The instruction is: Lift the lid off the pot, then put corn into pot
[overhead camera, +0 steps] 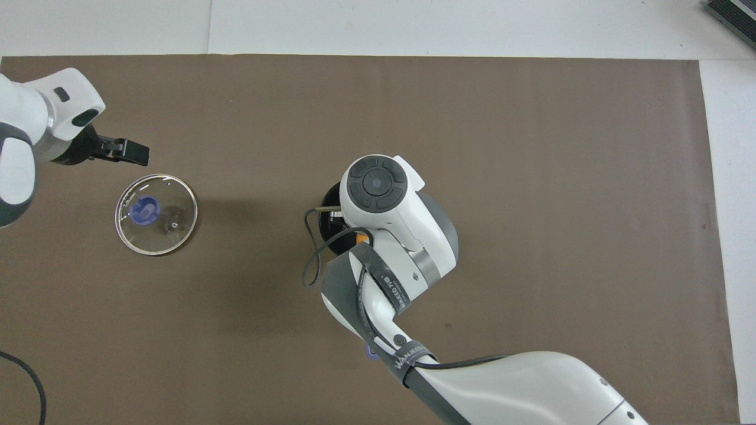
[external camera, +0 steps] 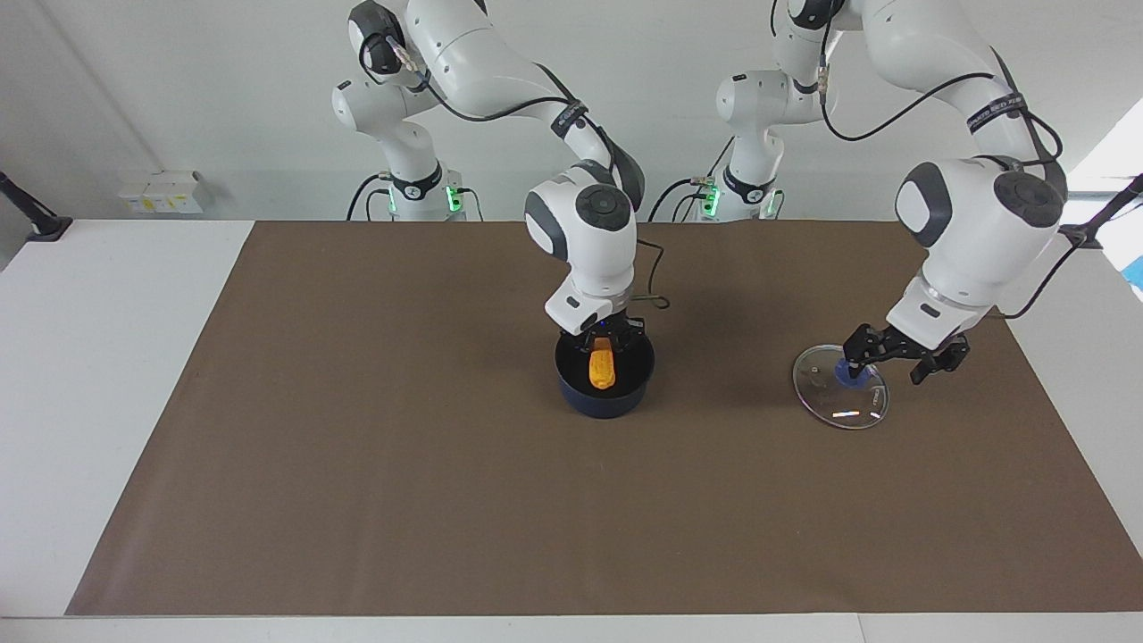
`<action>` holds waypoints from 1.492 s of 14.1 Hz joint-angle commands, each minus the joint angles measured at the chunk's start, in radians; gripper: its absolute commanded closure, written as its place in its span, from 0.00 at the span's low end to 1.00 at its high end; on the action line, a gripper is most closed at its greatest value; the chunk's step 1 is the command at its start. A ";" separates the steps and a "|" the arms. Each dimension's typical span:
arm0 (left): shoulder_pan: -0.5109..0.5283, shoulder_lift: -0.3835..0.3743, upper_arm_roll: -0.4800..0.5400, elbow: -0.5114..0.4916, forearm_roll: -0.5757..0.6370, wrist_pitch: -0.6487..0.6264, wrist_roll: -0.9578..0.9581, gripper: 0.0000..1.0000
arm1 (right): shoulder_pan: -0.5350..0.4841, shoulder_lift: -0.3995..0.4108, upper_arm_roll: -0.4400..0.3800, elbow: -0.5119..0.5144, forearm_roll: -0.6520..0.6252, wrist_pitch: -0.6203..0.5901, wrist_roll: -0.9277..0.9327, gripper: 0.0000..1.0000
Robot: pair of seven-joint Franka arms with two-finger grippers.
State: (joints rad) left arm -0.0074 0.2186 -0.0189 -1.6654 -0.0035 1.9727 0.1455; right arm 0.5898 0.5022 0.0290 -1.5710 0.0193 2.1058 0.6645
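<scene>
- Over the pot's open mouth, at the mat's middle, my right gripper (external camera: 604,338) hangs with its two black fingers clamped on the top end of the small orange-yellow bumpy corn cob (external camera: 603,367).
- That cob points downward, its lower end already inside the black hollow of the small dark navy-blue saucepan (external camera: 605,395); whether it touches the bottom, I cannot tell.
- From overhead my right wrist covers nearly the whole saucepan, leaving a dark arc of rim (overhead camera: 326,203) at ten o'clock and an orange sliver of corn (overhead camera: 361,238) at my wrist's edge.
- Toward my left arm's end of the mat, my left gripper (external camera: 904,357) is high up, fingers spread apart and holding nothing.
- Its black fingertips are well above the blue knob (external camera: 853,375), not touching it.
- That knob crowns the round clear glass lid with a metal rim (external camera: 840,387), lying flat on the brown mat (external camera: 357,446), well apart from the saucepan.
- Overhead, my left gripper (overhead camera: 112,149) shows at eleven o'clock of the lid (overhead camera: 156,214).
</scene>
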 commanded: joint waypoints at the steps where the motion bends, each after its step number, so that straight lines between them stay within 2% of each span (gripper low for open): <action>1: 0.006 -0.021 0.010 0.097 -0.001 -0.150 -0.035 0.00 | -0.015 -0.013 0.009 -0.041 0.051 0.056 -0.039 0.78; 3: 0.007 -0.044 0.010 0.148 -0.001 -0.251 -0.098 0.00 | -0.015 -0.013 0.009 -0.041 0.060 0.057 -0.049 0.76; 5: 0.009 -0.079 0.011 0.148 0.002 -0.305 -0.109 0.00 | -0.015 -0.011 0.009 -0.044 0.062 0.069 -0.052 0.74; 9: 0.007 -0.136 0.011 0.154 0.003 -0.402 -0.115 0.00 | -0.013 -0.001 0.009 -0.049 0.059 0.086 -0.051 0.63; 10: 0.009 -0.156 0.010 0.153 0.008 -0.403 -0.121 0.00 | -0.011 0.001 0.009 -0.053 0.060 0.094 -0.051 0.59; 11: 0.010 -0.169 0.008 0.139 0.014 -0.403 -0.130 0.00 | -0.013 -0.001 0.009 -0.061 0.060 0.099 -0.051 0.48; 13: 0.010 -0.182 0.008 0.124 0.014 -0.416 -0.144 0.00 | -0.011 -0.005 0.009 -0.072 0.060 0.102 -0.051 0.35; 17: 0.009 -0.182 0.010 0.150 0.017 -0.452 -0.144 0.00 | -0.011 -0.014 0.006 -0.064 0.054 0.079 -0.046 0.18; 19: 0.007 -0.183 0.010 0.154 0.020 -0.468 -0.141 0.00 | -0.016 -0.040 0.000 -0.055 0.039 0.056 -0.043 0.00; 21: 0.009 -0.191 0.004 0.158 0.017 -0.468 -0.136 0.00 | -0.022 -0.085 -0.009 -0.055 0.039 0.042 -0.046 0.00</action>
State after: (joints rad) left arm -0.0040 0.0484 -0.0069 -1.5120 0.0011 1.5285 0.0132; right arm 0.5832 0.4772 0.0232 -1.6133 0.0546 2.1739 0.6494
